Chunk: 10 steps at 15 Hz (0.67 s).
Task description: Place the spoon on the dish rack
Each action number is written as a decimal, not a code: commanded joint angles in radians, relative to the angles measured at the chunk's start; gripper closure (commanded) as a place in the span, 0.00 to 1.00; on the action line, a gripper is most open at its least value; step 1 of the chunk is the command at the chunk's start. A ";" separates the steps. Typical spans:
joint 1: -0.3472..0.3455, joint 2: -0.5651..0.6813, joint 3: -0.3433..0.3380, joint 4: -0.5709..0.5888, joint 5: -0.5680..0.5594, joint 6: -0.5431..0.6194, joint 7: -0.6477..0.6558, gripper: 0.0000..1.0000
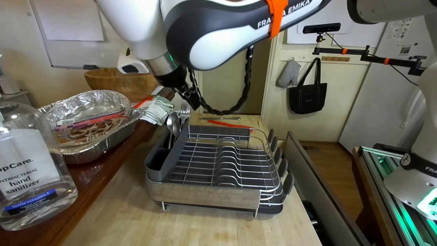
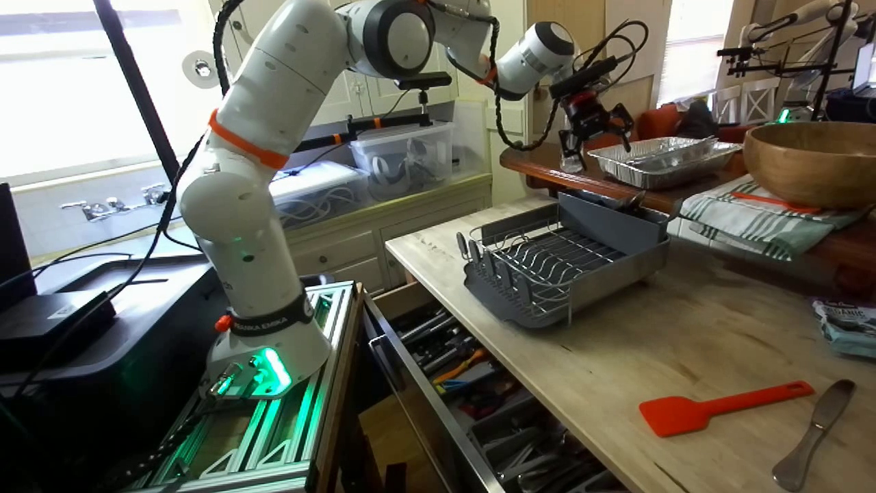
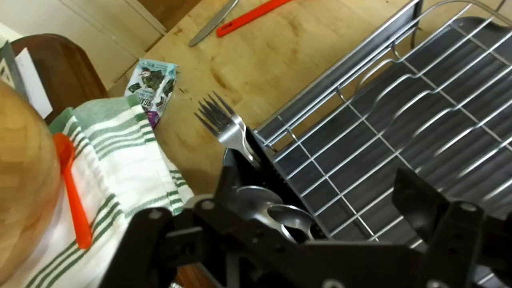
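The silvery wire dish rack (image 1: 205,194) stands on the wooden counter; it also shows in an exterior view (image 2: 602,281) and the wrist view (image 3: 440,132). Its dark grey cutlery holder (image 1: 160,172) holds two metal spoons, bowls up, in the wrist view (image 3: 254,200) (image 3: 294,219), and metal forks (image 3: 234,134). An orange-red spoon (image 3: 76,200) lies on the striped towel beside the wooden bowl. I cannot tell which spoon the task means. My gripper (image 3: 322,182) is open and empty above the rack, its left finger over the cutlery holder. It also shows in an exterior view (image 2: 599,144).
A foil pan (image 1: 102,143), sanitizer bottle (image 1: 32,171), wooden bowl (image 1: 119,82) and striped towel (image 3: 124,144) are on the higher brown table beside the rack. A red spatula (image 2: 684,416), a knife (image 2: 814,435) and a snack packet (image 3: 152,88) lie on the counter. A drawer (image 2: 424,404) stands open.
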 commanded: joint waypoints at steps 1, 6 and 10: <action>-0.091 -0.114 0.026 -0.117 0.143 0.022 0.072 0.00; -0.212 -0.186 0.026 -0.225 0.336 0.112 0.148 0.00; -0.262 -0.232 -0.007 -0.341 0.495 0.281 0.213 0.00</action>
